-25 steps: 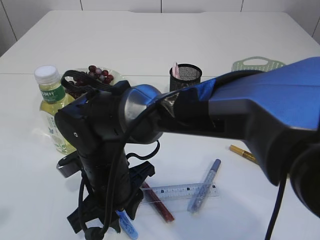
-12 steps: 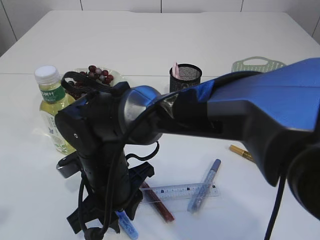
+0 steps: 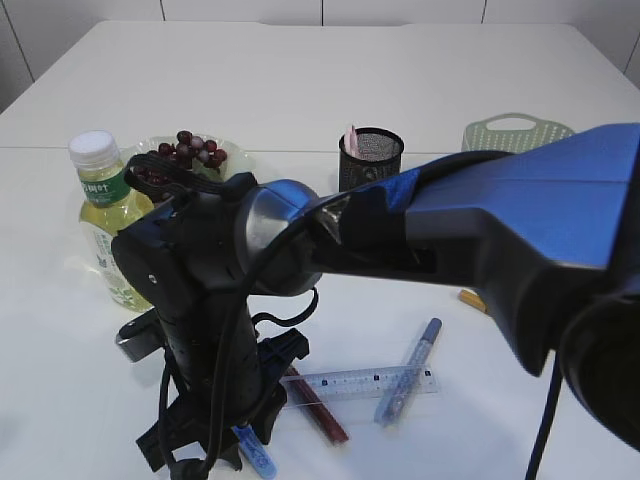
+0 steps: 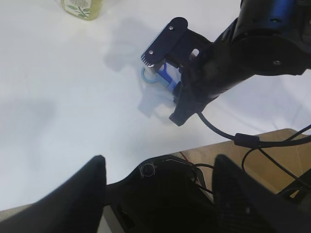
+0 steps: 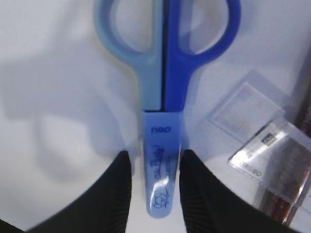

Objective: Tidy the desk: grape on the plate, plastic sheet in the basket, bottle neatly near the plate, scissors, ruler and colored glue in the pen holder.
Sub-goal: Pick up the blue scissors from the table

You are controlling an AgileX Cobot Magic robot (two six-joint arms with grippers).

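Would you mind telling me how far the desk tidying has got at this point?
Done: the grapes sit on the plate with the bottle beside it. In hand: the right gripper has its fingers on either side of the sheathed scissors, which lie on the table. Left: the ruler and glue pens lie loose, not in the pen holder.

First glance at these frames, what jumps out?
The big blue-and-black right arm fills the exterior view, reaching across to the front left of the table. Its claw straddles the sheathed blade of the blue scissors, fingers either side. Behind it, the yellow drink bottle stands beside the grape plate.
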